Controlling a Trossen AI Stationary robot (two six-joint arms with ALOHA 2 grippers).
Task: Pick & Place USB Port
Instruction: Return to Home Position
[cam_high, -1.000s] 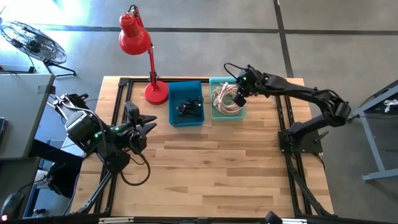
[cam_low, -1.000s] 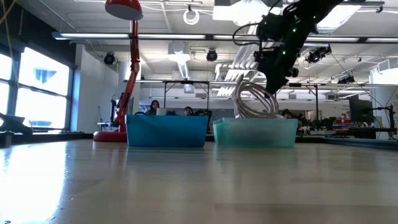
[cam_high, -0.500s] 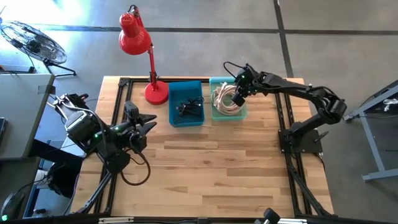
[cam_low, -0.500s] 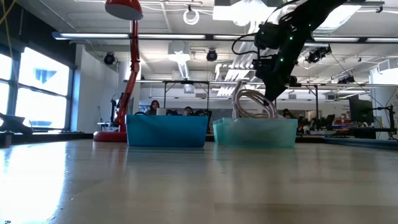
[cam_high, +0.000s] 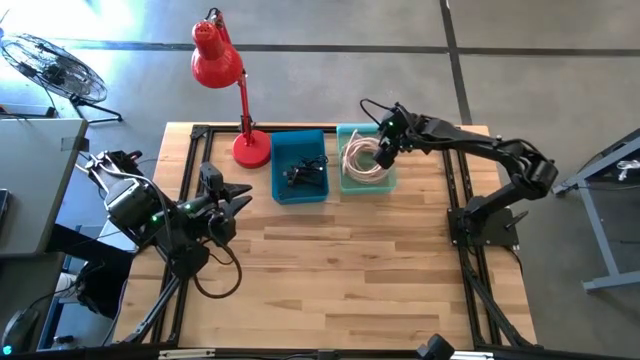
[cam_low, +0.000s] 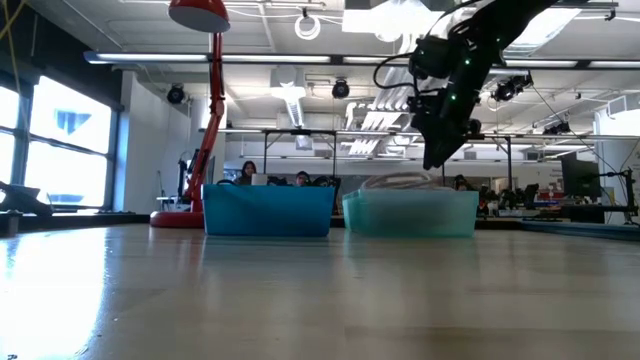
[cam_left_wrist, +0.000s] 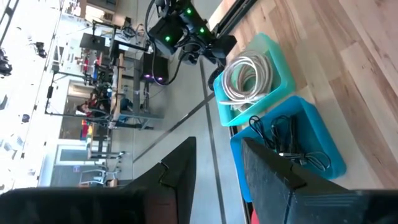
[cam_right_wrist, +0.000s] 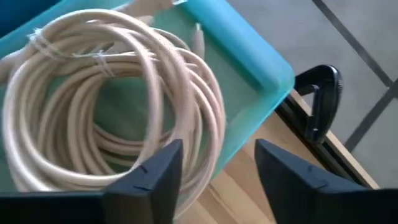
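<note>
From above, the right gripper hangs over the green bin at the table's far edge, with the coiled white cable lying inside the bin. Just beside it, the blue bin holds the black cable. The left gripper waits near the left edge, its fingers spread and holding nothing. A red lamp stands just left of the blue bin.

At table height, the right gripper sits clear above the green bin's rim, and only the top of the coil shows over the wall. The retreat should probably begin with a straight rise, so that no finger catches a loop.

The left wrist view confirms the left arm's own fingers stand apart, and both cables rest in their bins farther off.

In the right wrist view, the fingers are parted with nothing between them, and the cable lies loose below (one end rests near the bin's corner). A black frame clamp sits just beyond the bin. A good return, judging from this, keeps the fingers spread, goes up first, then swings back towards the right arm's base, well away from the clamp and the bin wall.
</note>
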